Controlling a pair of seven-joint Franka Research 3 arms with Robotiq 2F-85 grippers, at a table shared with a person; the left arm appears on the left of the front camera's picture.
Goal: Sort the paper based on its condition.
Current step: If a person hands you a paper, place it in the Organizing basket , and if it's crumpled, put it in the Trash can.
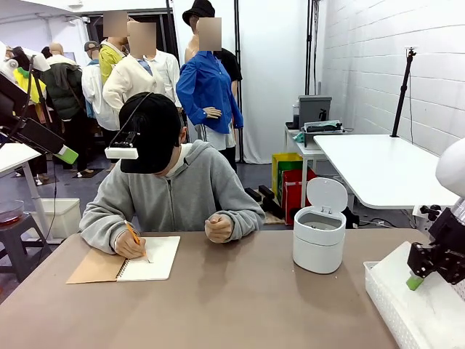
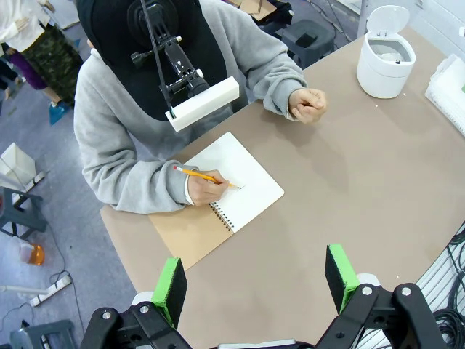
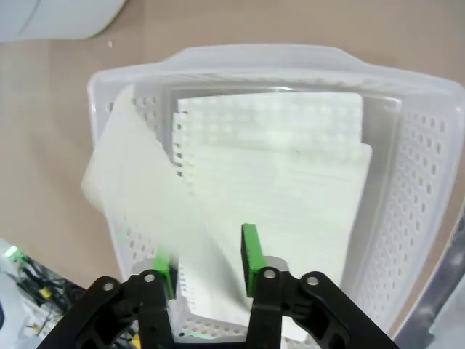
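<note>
A smooth white sheet of paper (image 3: 145, 211) hangs blurred and tilted over a white perforated basket (image 3: 407, 182), between the fingers of my right gripper (image 3: 208, 265). The jaws stand apart, wider than the thin sheet. More flat sheets (image 3: 290, 167) lie in the basket. In the front view the right gripper (image 1: 425, 270) hovers over the basket (image 1: 381, 294) at the table's right edge, with the sheet (image 1: 403, 269) slanting under it. My left gripper (image 2: 256, 283) is open and empty, high above the table's near side.
A person across the table writes with a pencil in a spiral notebook (image 1: 149, 258), the other fist (image 1: 218, 228) resting on the table. A small white bin (image 1: 319, 236) with its lid up stands left of the basket. Brown tabletop (image 1: 240, 298) lies bare in the middle.
</note>
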